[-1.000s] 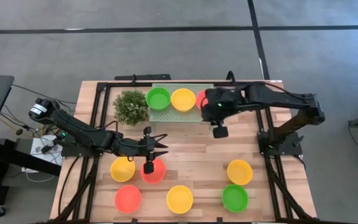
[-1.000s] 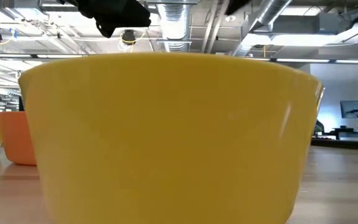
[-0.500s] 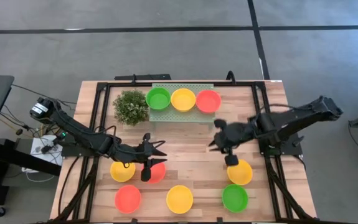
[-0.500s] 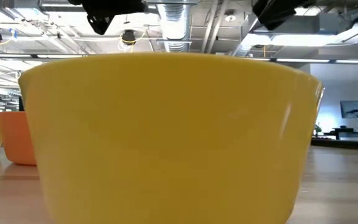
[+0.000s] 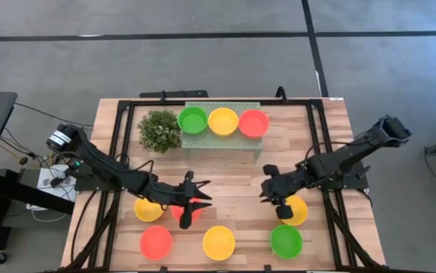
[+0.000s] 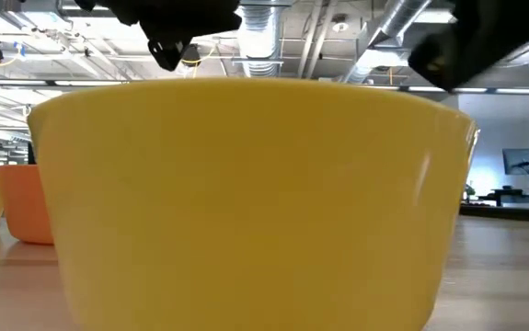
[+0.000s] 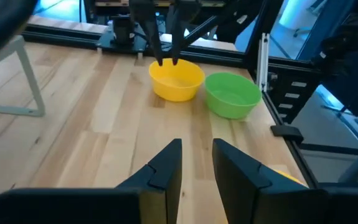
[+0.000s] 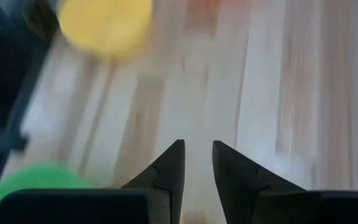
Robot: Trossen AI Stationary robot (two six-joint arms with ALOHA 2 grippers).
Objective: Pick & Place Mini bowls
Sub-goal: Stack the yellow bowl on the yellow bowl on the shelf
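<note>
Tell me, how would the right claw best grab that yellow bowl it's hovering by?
Probably by the rim. The yellow bowl sits upright with its mouth open, so the right gripper could come straight down, one finger inside the thin wall and one outside. The far rim faces bare table; the green bowl crowds the other side.

- Green bowl (image 5: 192, 120), yellow bowl (image 5: 223, 120) and red bowl (image 5: 253, 123): upright in a row on the tray (image 5: 219, 141).
- Six more bowls stand upright on the wood, nearer than the tray.
</note>
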